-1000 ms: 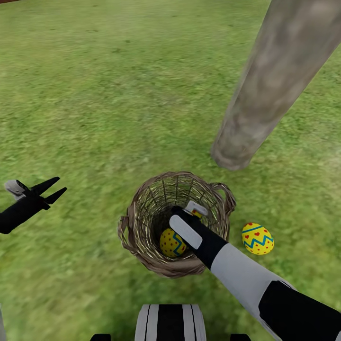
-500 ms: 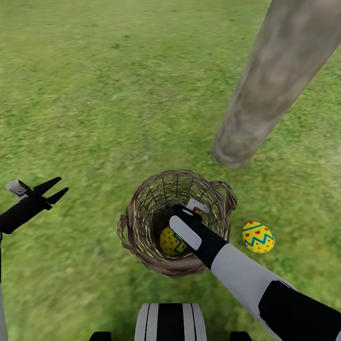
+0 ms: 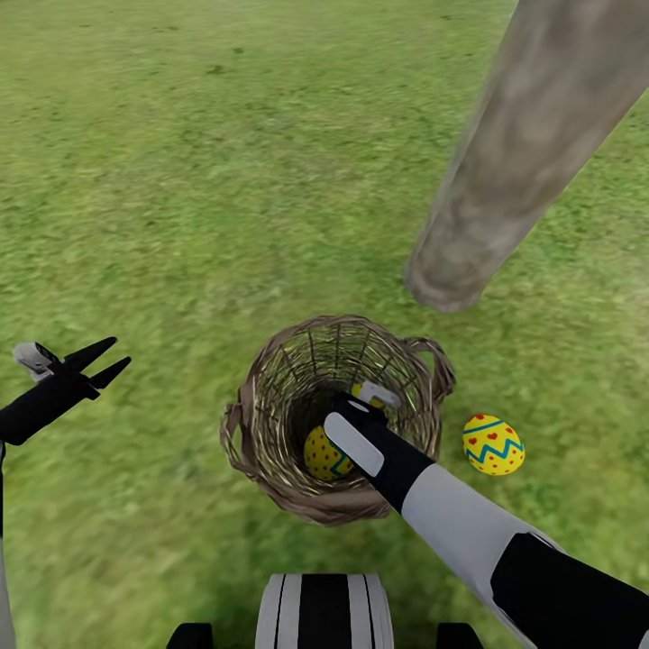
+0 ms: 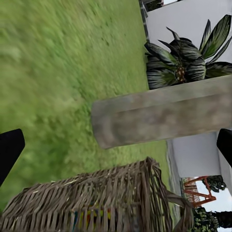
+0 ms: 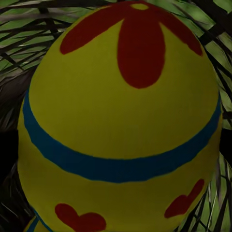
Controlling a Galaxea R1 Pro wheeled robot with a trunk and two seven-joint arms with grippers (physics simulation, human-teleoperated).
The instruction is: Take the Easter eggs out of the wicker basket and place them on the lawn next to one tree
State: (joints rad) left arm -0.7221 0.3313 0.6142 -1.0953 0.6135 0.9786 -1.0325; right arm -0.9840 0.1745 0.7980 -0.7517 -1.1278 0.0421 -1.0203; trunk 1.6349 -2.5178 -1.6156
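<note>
Jaws on the left gripper [image 3: 106, 359] stand parted with nothing between them, hanging over bare lawn [image 3: 180, 180] well to the left of the basket [image 3: 270, 455]. From the left wrist, the two dark fingertips [image 4: 9, 150] sit wide apart at the frame edges, and between them lie the woven side of the basket [image 4: 96, 198], the pale trunk [image 4: 164, 118] beyond it, a striped-leaf plant [image 4: 186, 65] and a white wall [image 4: 203, 19].

At the middle of the head view the basket sits upright on the grass, its braided rim ringing an open weave. One egg [image 3: 323, 455] lies on the basket floor toward its near-left side, yellow with a blue zigzag and red dots. Just beside it the right arm reaches down over the near rim, and the right gripper [image 3: 371, 397] is sunk inside the basket, where a sliver of yellow peeps out at its tip. From the right wrist, a second egg [image 5: 121, 125] looms very close, yellow with a red flower, a blue band and red hearts, with wicker behind it. Whether these jaws are clenched on it I cannot tell, though dark fingertips show at the left and right edges there.

Right of the basket, a third egg [image 3: 492, 443] lies on the grass, just clear of the rim. Beyond it, up and to the right, the tree [image 3: 505, 171] meets the lawn near the basket.
</note>
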